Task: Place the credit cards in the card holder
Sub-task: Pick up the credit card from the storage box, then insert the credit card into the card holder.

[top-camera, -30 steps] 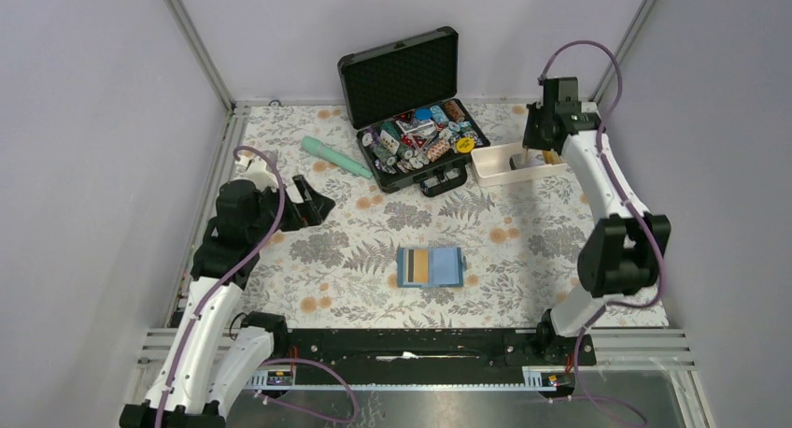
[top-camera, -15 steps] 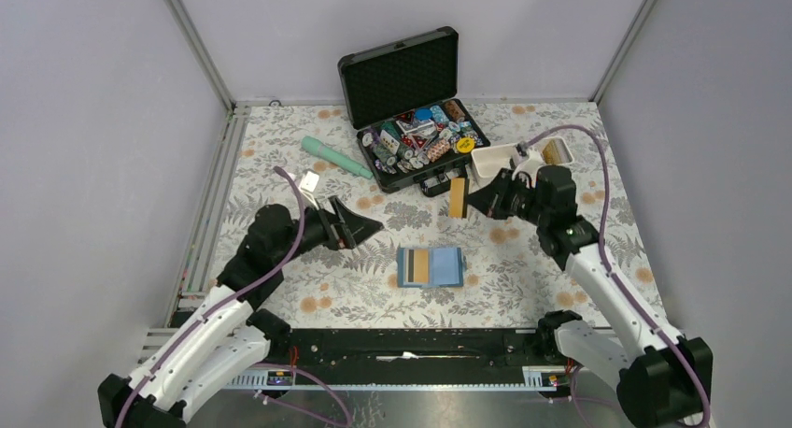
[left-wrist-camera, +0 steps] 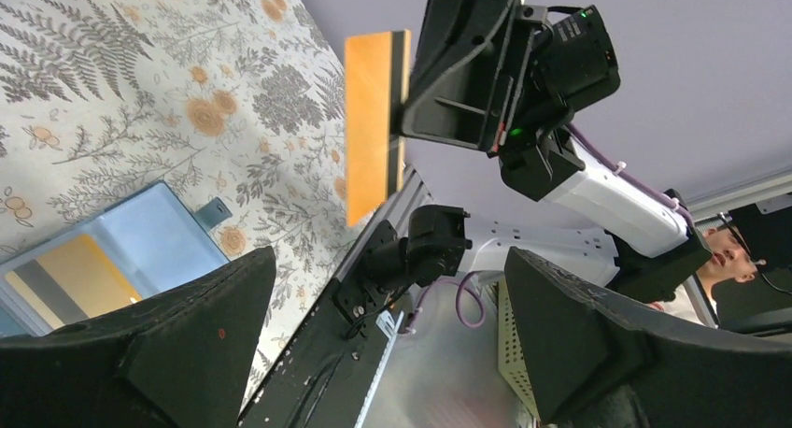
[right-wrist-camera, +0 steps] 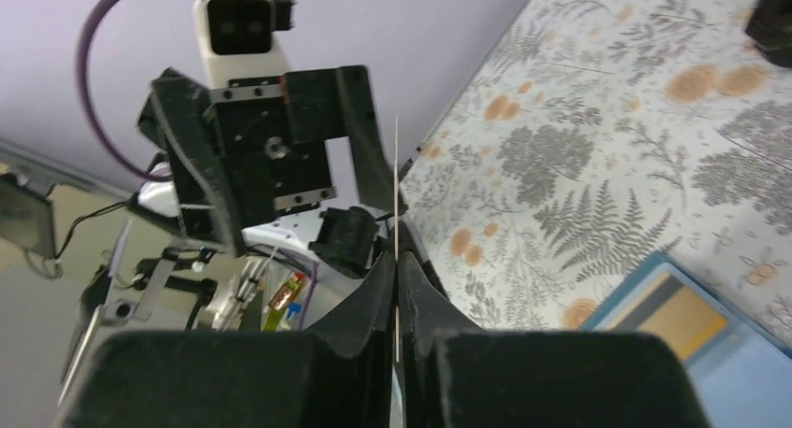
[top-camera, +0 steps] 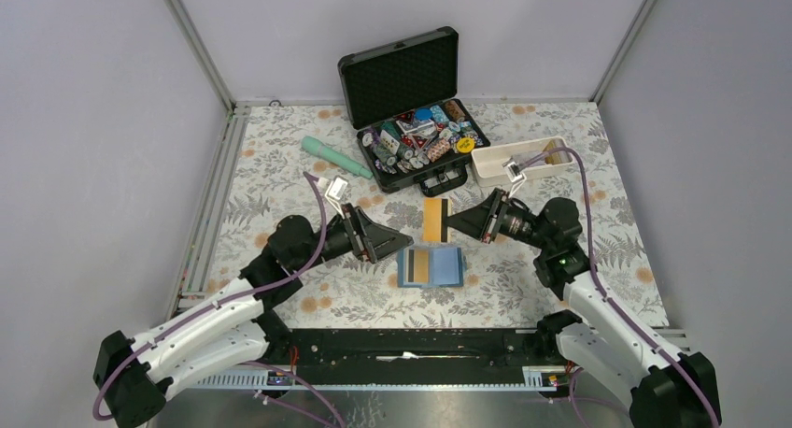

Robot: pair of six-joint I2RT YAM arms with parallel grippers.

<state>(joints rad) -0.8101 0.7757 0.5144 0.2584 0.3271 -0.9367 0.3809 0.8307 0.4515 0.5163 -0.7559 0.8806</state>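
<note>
While one card [top-camera: 422, 265] sits in the open card holder [top-camera: 450, 267], the right gripper [top-camera: 453, 224] pinches a second card [top-camera: 433, 220] above it, not yet inserted, the left gripper [top-camera: 397, 244] spread wide and empty.

Bright, even, diffuse light fills the scene. Shadows on the table [top-camera: 280, 166] are faint and soft. The top view is sharp; close fingers [left-wrist-camera: 140, 353] in wrist views look dark, slightly blurred.

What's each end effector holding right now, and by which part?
The right end effector pinches an orange card by its dark-striped long edge, clear of the table. The left end effector is open and holds nothing.
</note>
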